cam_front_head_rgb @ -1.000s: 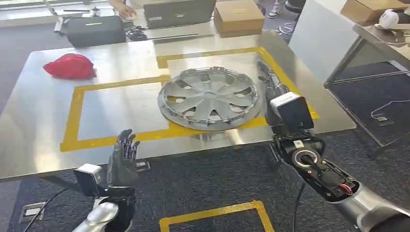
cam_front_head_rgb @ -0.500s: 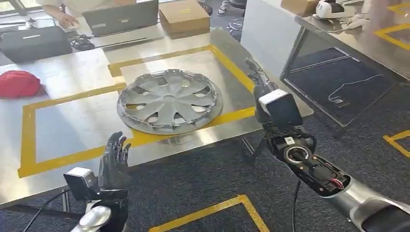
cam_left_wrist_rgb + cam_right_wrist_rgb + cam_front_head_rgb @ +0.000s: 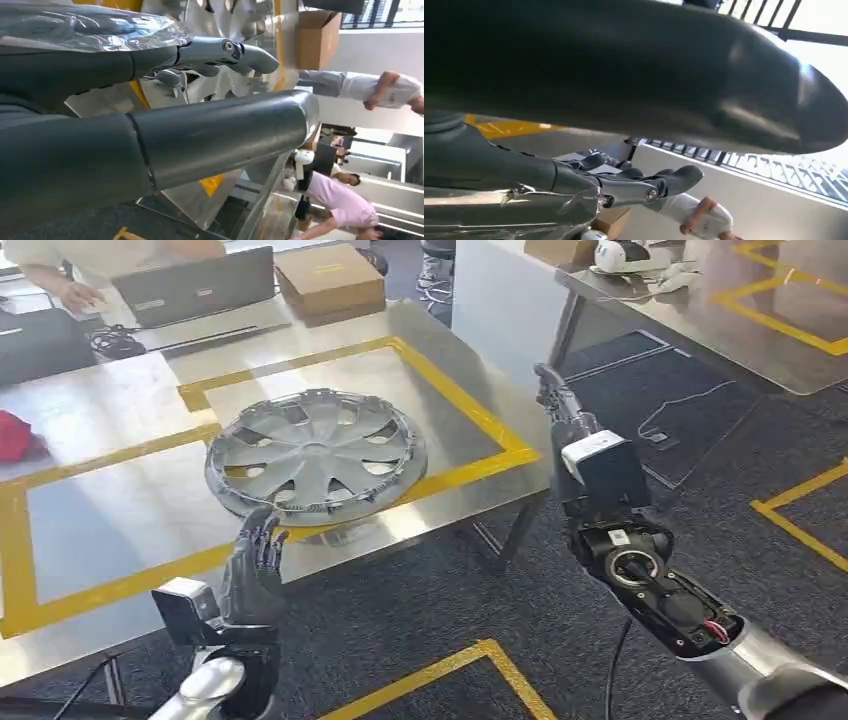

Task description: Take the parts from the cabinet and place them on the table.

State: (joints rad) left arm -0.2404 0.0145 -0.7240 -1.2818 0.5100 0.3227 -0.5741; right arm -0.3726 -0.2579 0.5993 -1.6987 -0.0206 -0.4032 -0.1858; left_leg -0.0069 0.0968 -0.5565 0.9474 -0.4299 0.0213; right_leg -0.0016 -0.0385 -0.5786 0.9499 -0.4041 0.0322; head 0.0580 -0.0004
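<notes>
The wheel cover (image 3: 316,452) lies flat on the steel table (image 3: 100,400), inside the yellow tape outline (image 3: 470,410), so this part looks delivered. Both hands are empty with fingers apart: the left hand (image 3: 252,565) is raised just short of the cover's near rim, its fingertips (image 3: 262,521) not touching it, and the right hand (image 3: 570,425) stands off the table's corner, well to the right of the cover.

The step in hand appears to be turning off for another part (presumably back to the cabinet); doing it well means keeping the fingers clear of the rim and table edge.

Past the fingers sit a cardboard box (image 3: 328,278) and a laptop (image 3: 195,285), on a table above dark carpet with taped lines, people nearby.
</notes>
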